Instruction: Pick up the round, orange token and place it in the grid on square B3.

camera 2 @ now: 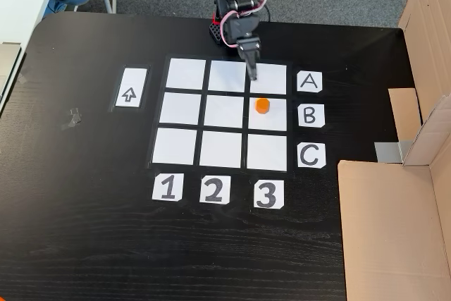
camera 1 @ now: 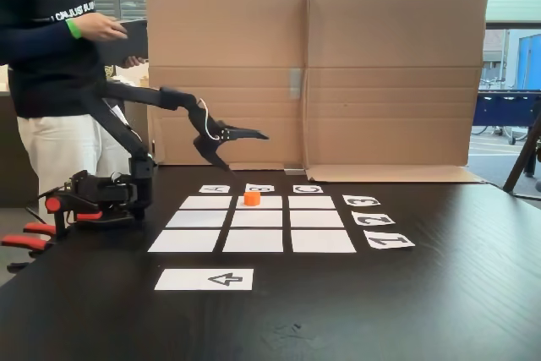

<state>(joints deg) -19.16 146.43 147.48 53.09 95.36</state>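
The orange token [camera 1: 251, 199] [camera 2: 262, 106] stands upright on square B3 [camera 2: 276, 122] [camera 1: 271, 203] of the grid [camera 2: 183, 109] [camera 1: 254, 241], in the row labelled B and the column labelled 3. My gripper [camera 1: 245, 150] [camera 2: 252, 70] hangs in the air above and to the left of the token in a fixed view from the side, over square A3 in a fixed view from above. Its jaws are spread open with nothing between them, and it does not touch the token.
A white strip with a black arrow [camera 1: 204, 279] [camera 2: 130, 88] lies beside the grid. A cardboard wall [camera 1: 338, 82] stands behind the table. A person [camera 1: 51, 65] stands at the left behind the arm's base [camera 1: 101, 196]. Red clamps [camera 1: 25, 238] grip the table edge.
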